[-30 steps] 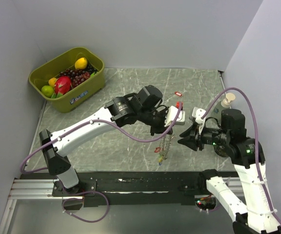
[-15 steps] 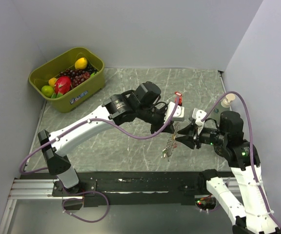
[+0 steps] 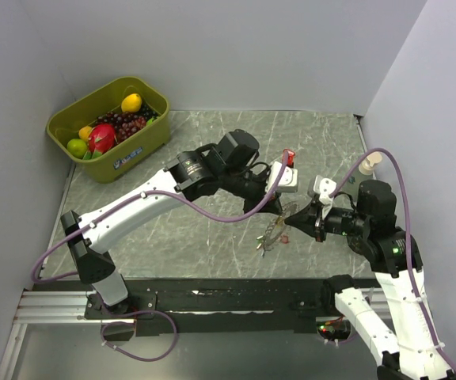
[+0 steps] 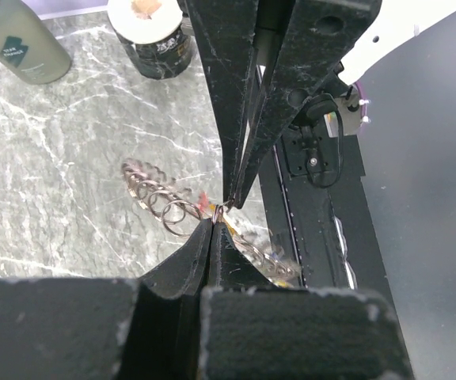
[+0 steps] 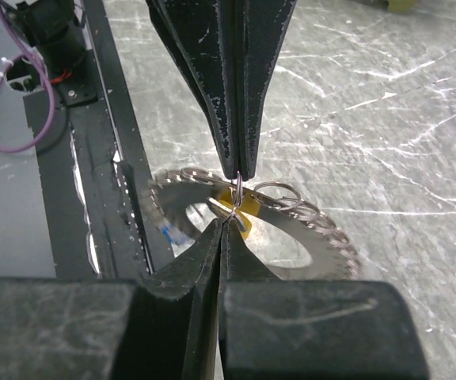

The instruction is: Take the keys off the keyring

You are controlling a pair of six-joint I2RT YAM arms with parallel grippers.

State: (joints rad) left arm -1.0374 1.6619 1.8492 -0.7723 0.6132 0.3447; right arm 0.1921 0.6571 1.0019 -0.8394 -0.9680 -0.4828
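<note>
Marble tabletop (image 3: 323, 142); keyring (image 3: 274, 229) diagonal (blurred)

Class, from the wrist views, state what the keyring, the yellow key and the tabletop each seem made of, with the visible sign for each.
The keyring: likely metal, silvery and shiny; its thin loops glint. The yellow key: probably plastic, flat opaque colour, though blurred. The tabletop: grey-green marble look with white veins, slightly glossy; real stone or printed laminate cannot be told.

Both arms reach inward over mid-worktop; left hand (image 4: 214, 227) and right hand (image 5: 226, 224) pinched closed, tips meeting.
</note>
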